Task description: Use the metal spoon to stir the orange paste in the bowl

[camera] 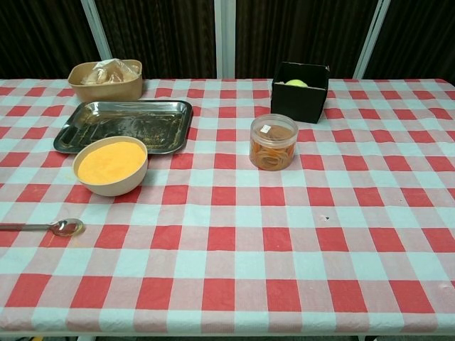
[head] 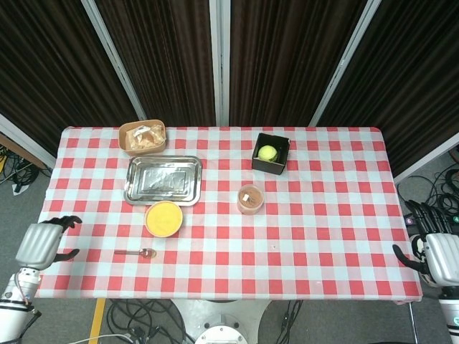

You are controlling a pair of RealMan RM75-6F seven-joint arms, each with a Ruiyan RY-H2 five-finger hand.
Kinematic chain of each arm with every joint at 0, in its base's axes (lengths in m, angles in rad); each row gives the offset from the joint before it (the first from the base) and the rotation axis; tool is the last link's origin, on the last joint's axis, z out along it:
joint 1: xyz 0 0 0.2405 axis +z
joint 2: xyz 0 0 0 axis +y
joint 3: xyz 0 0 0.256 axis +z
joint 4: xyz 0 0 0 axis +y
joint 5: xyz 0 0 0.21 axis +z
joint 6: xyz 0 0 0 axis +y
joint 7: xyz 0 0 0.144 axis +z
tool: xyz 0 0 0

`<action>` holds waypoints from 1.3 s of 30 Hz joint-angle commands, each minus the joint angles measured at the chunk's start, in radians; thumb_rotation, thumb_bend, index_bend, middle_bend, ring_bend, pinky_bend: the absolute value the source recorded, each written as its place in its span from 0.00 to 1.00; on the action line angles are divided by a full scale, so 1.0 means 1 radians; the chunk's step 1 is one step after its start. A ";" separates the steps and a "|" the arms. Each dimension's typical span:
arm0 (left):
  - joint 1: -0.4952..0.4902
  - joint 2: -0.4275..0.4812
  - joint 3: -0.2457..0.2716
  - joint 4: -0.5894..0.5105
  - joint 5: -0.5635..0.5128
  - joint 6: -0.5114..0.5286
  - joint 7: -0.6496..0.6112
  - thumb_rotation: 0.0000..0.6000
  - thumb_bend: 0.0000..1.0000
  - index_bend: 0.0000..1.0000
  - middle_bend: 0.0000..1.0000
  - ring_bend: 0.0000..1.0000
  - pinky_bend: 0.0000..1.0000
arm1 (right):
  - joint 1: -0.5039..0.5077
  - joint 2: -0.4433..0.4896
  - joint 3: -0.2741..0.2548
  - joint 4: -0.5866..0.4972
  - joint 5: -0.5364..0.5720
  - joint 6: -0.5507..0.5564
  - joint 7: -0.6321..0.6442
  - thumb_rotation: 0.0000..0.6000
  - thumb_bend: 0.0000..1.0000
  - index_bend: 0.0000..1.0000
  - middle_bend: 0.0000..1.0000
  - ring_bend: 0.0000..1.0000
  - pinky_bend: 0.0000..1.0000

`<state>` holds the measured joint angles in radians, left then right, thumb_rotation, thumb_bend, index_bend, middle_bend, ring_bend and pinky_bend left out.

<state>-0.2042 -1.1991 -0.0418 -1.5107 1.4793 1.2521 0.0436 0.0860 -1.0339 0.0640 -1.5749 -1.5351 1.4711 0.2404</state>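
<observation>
Red-and-white checked cloth (camera: 234, 241) is seen on counter; orange paste (camera: 111, 162) in beige bowl (camera: 106, 186); silver tray (camera: 126, 126); black box (camera: 300, 93).

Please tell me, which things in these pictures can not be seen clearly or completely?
- Spoon: in the chest view, the left picture edge cuts off its handle.
- Left hand and right hand: outside the chest view entirely.
- Ball in the black box: in the chest view, the box wall hides most of it.
- Jar: its label is too small to read.
- Tan container: its wrapped contents cannot be identified.
</observation>
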 commanded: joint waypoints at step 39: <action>-0.158 -0.258 0.015 0.036 -0.292 -0.299 0.142 1.00 0.34 0.58 0.95 0.92 0.98 | 0.015 -0.009 0.000 0.017 0.025 -0.033 0.004 1.00 0.24 0.00 0.07 0.00 0.00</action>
<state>-0.3618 -1.4565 -0.0271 -1.4747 1.1881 0.9530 0.1850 0.1008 -1.0430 0.0636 -1.5577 -1.5101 1.4382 0.2441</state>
